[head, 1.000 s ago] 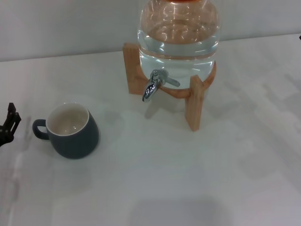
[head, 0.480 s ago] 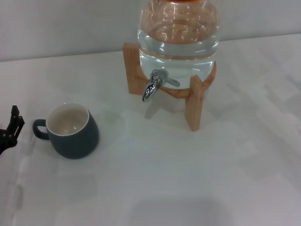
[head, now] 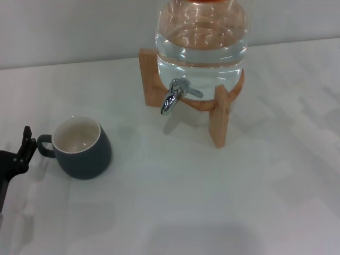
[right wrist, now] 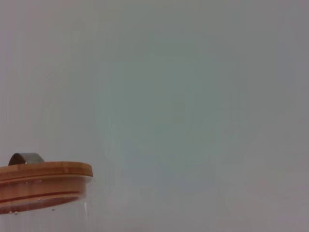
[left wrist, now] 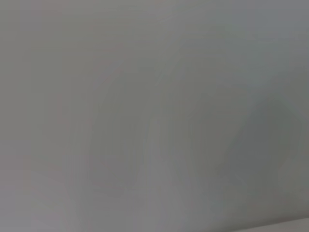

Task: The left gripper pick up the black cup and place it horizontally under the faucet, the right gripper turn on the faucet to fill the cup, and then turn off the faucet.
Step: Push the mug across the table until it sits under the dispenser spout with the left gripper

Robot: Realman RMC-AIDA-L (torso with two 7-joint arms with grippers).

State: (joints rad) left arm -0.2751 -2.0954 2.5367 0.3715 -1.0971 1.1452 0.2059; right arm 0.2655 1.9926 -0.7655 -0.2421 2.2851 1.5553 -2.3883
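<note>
Head view: left tool [head: 25,142] nears the black cup [head: 81,147] handle.
The cup sits upright at 8 o'clock on the tabletop [head: 223,202], well apart from the faucet [head: 171,98]; tool spread unclear. Advice: approach level, clamp the wall or handle squarely.

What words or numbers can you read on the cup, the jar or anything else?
None. The cup, the jar, its wooden stand, the faucet and the lid carry no readable text, and the left gripper shows no label.
</note>
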